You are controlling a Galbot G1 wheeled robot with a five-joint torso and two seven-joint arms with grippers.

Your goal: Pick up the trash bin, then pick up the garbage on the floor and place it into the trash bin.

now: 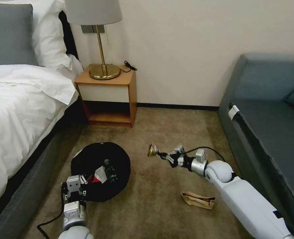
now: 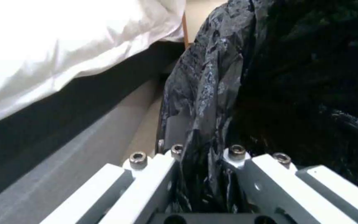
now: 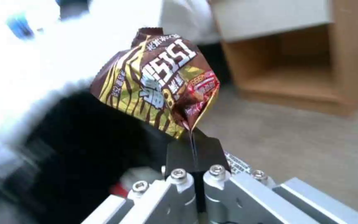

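Beside the bed point(image 1: 17, 109), the trash bin point(image 1: 102, 169) tilts off the carpet point(image 1: 147, 205), its black liner rim pinched in the left hand point(image 1: 74, 189). Right wrist view reads the brown-gold snack wrapper point(image 3: 158, 84) clamped by the right hand point(image 1: 161, 155), outstretched near the bin. A paper bag point(image 1: 198, 200) lies on the carpet.
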